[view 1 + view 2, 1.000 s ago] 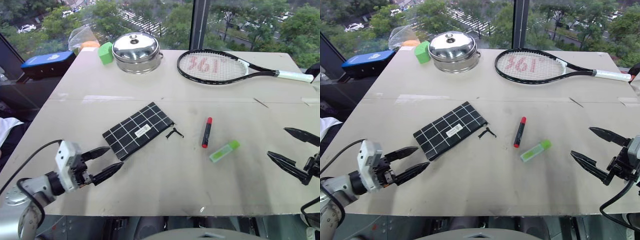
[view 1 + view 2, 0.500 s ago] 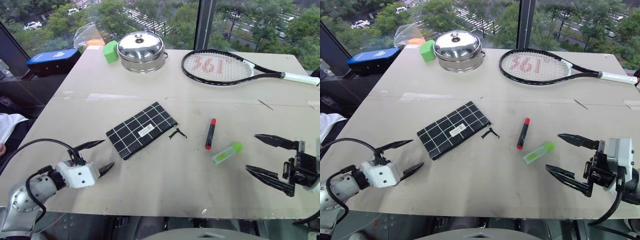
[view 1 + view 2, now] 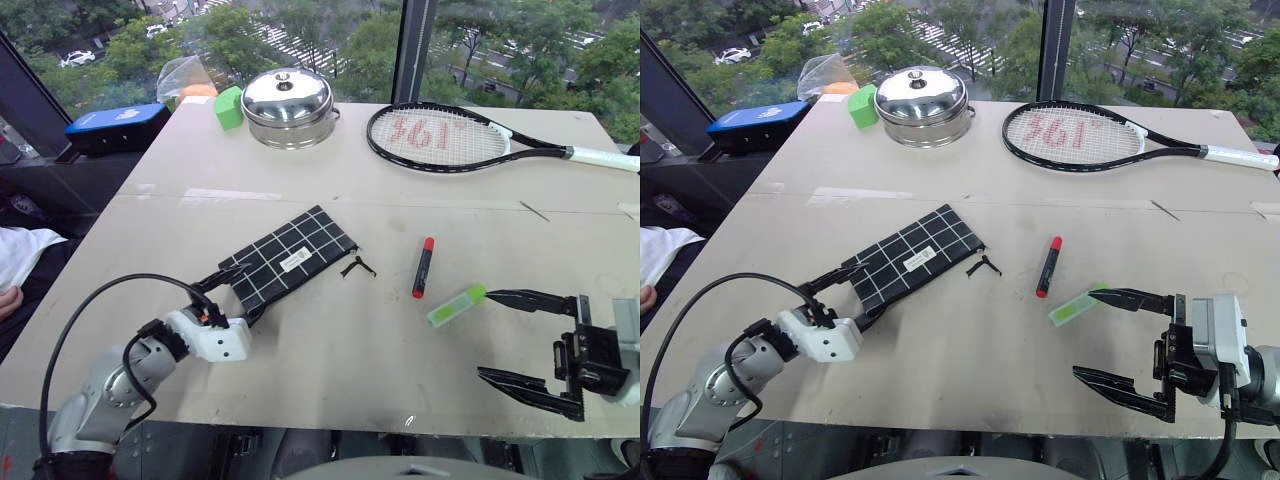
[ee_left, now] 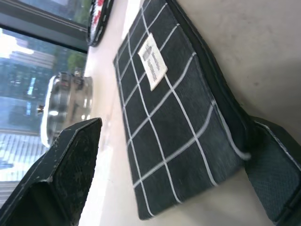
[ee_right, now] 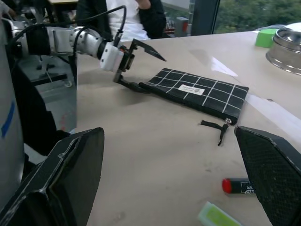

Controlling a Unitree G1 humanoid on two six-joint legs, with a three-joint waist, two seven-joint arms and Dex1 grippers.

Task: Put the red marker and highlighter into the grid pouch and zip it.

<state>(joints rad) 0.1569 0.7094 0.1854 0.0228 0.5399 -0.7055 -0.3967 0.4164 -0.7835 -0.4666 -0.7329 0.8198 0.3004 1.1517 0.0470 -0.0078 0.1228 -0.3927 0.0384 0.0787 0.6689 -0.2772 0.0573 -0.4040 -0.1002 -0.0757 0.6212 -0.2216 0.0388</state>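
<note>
Left eye view: left tool (image 3: 228,292) wide open astride grid pouch (image 3: 290,257) corner, right tool (image 3: 520,336) open, empty.

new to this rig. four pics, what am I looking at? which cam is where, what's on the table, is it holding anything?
It is a two-armed humanoid robot; each hand has two black fingers. Two pictures come from a stereo camera on its head, looking down over the table. The other two come from cameras on the wrists, looking along each hand's own fingers.

On the table lie the grid pouch, a red marker and a green highlighter. At the far edge are a steel lidded pot, a green block and a tennis racket.

The left hand is open around the pouch's near end, one finger above it and one at its edge. The right hand is open beside the highlighter. Neither holds anything.
</note>
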